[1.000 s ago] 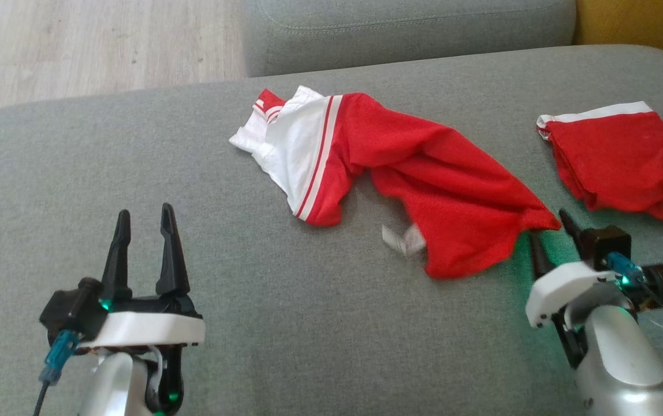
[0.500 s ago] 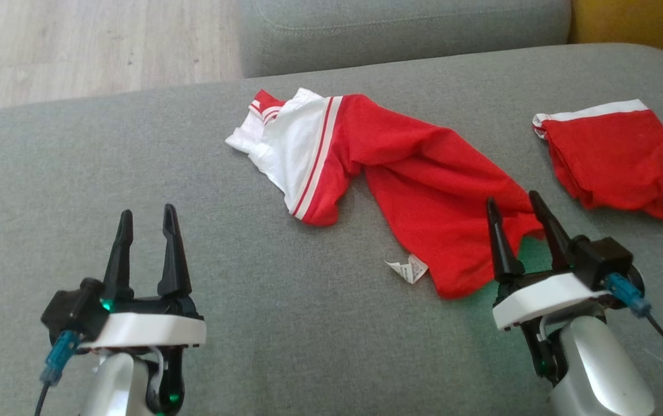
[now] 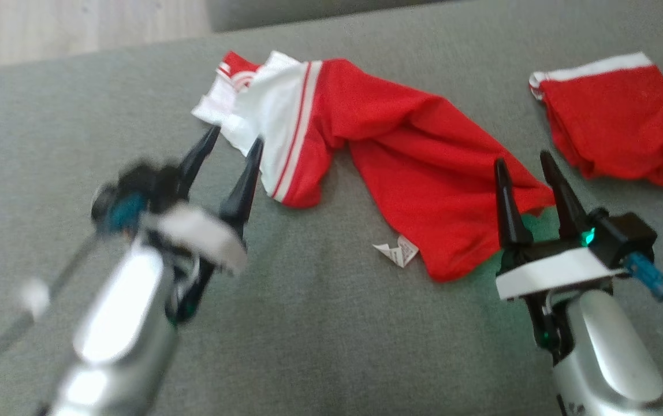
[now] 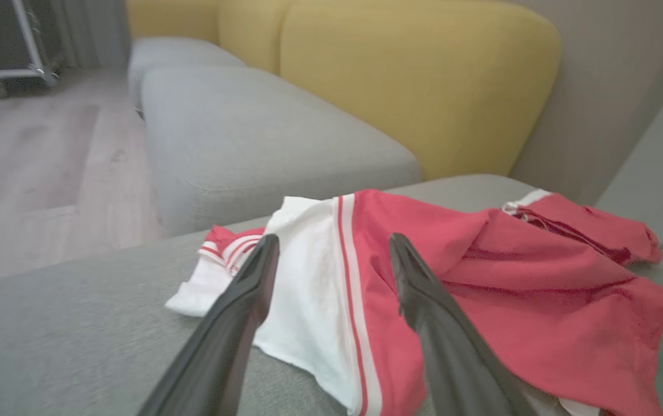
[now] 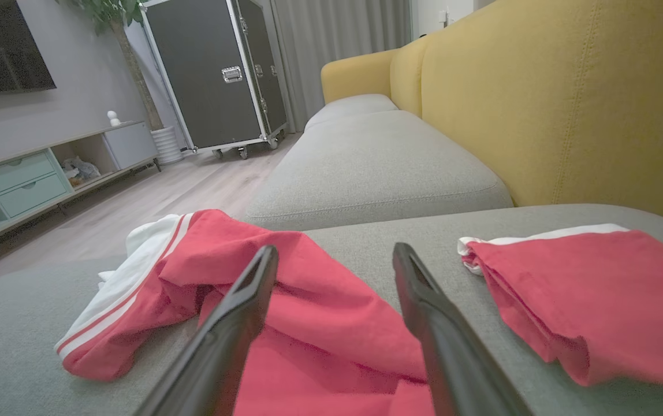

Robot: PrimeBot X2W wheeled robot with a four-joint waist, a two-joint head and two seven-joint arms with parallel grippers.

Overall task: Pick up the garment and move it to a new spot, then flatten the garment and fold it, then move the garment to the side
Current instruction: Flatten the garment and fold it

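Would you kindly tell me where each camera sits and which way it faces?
Head view: from the head, down onto the grey seat; left gripper and right gripper show, both open.
Left wrist view: along its fingers toward the crumpled garment's white end.
Right wrist view: along its fingers toward that garment's red end.
Shared: both wrist views show the second garment.

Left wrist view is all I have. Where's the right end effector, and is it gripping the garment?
Observer: The right end effector is open and gripping nothing, its fingers by the near right corner of the red and white garment.
Operator: That second red piece behind it, are they touching?
Observer: No. The second red garment lies apart, with bare grey cushion between them.
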